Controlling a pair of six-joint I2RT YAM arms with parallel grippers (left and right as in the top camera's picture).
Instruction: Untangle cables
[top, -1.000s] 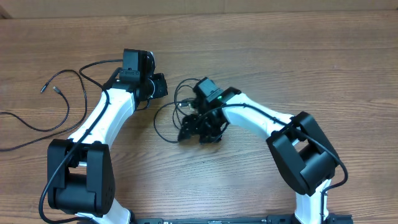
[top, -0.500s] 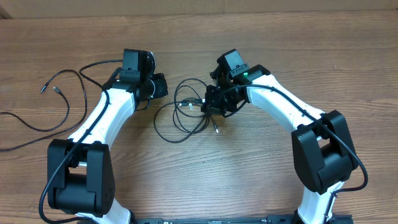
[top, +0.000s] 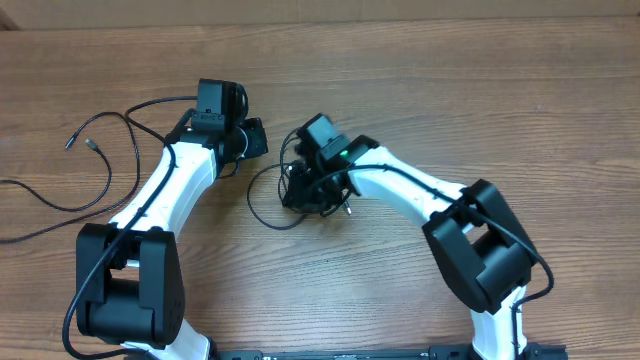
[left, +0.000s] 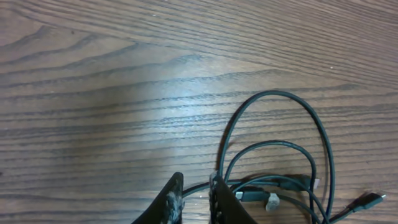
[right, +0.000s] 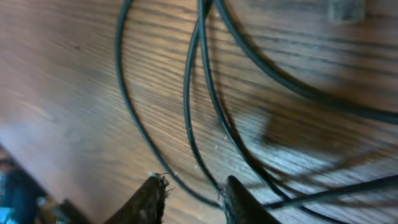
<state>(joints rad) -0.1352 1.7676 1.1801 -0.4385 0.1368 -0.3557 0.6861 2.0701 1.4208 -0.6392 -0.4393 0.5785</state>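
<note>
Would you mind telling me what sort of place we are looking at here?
Probably a robotics lab or test bench: a white-and-black left arm and right arm stand at one edge of a wood-grain table, with thin black cables lying loose on it.

1. You have a wooden table (top: 420, 80) under everything. Its brown grain runs side to side, and it spreads out on every side of the left gripper (top: 255, 140) and the right gripper (top: 312, 195).
2. Look far ahead of both grippers, at the top edge of the overhead view: a pale strip (top: 320, 8) borders the table there.
3. Ahead of the left gripper's tips and off to their left, you will see a soft bright patch of light (left: 124, 102) on the wood.
4. Down in the corner beside the right gripper's left tip, where the wood ends, sits a blurred blue and dark shape (right: 12, 186). You cannot tell what it is.
</note>
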